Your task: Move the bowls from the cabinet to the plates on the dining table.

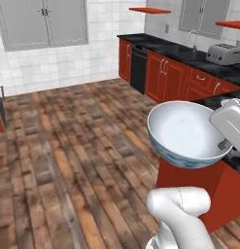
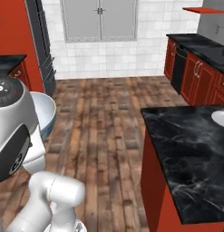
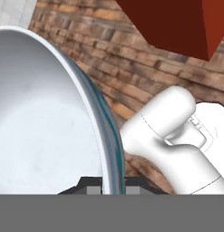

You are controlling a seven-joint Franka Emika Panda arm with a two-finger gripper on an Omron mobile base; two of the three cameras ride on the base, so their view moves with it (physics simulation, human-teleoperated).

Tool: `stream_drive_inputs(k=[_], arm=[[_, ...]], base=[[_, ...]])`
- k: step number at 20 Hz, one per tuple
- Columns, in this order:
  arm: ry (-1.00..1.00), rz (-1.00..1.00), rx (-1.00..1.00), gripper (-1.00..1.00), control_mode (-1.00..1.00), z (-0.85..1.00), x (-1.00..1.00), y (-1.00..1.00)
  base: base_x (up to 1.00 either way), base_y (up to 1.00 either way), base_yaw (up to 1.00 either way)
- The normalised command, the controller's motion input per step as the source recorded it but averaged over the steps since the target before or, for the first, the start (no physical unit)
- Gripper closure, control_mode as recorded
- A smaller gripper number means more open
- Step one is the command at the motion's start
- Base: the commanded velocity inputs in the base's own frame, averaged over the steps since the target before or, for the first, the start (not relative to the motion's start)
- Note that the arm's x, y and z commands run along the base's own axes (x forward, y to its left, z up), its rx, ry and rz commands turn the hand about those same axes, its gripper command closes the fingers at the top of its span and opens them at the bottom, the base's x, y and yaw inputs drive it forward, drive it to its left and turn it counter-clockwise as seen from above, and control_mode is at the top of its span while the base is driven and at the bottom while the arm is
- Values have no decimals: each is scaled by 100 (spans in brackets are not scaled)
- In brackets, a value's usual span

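Observation:
My gripper (image 3: 113,189) is shut on the rim of a deep white bowl (image 3: 41,122) with a blue-patterned outside. In the left base view this bowl (image 1: 187,132) hangs tilted in the air over the wooden floor, beside the dining table's red front (image 1: 214,187), with the gripper (image 1: 223,144) at its right rim. From the right base view the bowl (image 2: 44,113) peeks out behind my arm. The dining table (image 2: 186,154) has a black marble top, and a white plate (image 2: 221,118) lies at its far right edge. The cabinet and the other bowl are out of view.
Red base cabinets (image 1: 162,78) with a black counter run along the right wall, carrying a toaster (image 1: 223,53) and a dark dishwasher front (image 1: 138,68). Open wooden floor (image 2: 104,118) stretches left of the dining table toward the tiled back wall.

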Motion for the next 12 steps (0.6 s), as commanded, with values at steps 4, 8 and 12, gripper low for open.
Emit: stream_drive_inputs(k=[4, 8, 12], arm=[[0, 0, 0, 100, 100, 0, 0, 0], [0, 0, 0, 100, 100, 0, 0, 0], [0, 0, 0, 100, 100, 0, 0, 0]], base=[[4, 25, -37], [74, 71, -28], [100, 68, -23]])
